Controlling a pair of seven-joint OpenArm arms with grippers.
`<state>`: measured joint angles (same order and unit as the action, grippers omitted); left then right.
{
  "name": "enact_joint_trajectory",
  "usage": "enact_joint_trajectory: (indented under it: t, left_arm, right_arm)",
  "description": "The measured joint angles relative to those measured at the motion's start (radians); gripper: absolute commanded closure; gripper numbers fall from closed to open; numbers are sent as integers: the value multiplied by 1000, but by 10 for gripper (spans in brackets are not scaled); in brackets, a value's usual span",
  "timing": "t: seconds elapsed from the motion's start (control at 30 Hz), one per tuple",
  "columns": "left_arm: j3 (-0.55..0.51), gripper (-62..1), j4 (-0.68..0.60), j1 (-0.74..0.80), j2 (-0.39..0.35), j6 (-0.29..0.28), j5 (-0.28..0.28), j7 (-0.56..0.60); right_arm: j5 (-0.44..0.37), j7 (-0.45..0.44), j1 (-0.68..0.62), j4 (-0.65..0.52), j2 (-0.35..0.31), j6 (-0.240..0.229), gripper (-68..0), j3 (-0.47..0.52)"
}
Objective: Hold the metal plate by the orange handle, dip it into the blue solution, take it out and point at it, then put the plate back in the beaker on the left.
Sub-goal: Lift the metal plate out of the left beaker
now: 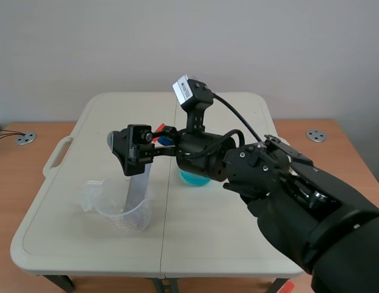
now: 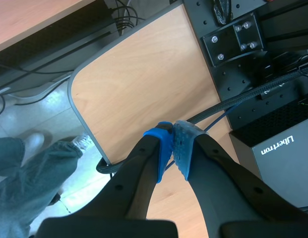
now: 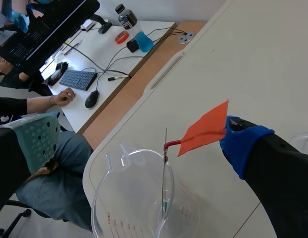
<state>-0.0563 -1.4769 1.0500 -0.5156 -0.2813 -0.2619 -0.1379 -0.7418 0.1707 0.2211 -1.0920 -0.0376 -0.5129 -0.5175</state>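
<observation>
right fingers (image 3: 277, 173) wide apart, empty, orange handle (image 3: 203, 130) touching one of them; left fingers (image 2: 144, 183) closed, empty. centre handle between both, squeeze, lift metal plate (image 3: 165, 183) straight up.

Right arm across the frame with its fingers spread, left gripper closed
In the scene view the right arm (image 1: 311, 207) comes in from the lower right corner and runs up and leftward past the middle. Its wrist (image 1: 198, 149) is near the centre, and the right gripper (image 1: 127, 154) sits left of centre with its fingers nearly level. Those two fingers stand wide apart, one with a grey-green pad (image 3: 37, 141) and the other with a blue pad (image 3: 240, 144). The left gripper (image 2: 172, 144) has its fingers meeting, and its blue and light grey pads (image 2: 162, 148) touch at the tips
</observation>
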Motion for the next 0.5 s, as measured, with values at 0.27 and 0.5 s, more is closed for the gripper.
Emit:
enact_joint_trajectory:
  t: [0.27,0.5]
  left_arm:
    - [0,-27,0,0,0,0,0,0]
    - [0,-27,0,0,0,0,0,0]
  right_arm:
    - [0,6,0,4,10,0,-490,0]
    - [-10,6,0,4,10,0,-409,0]
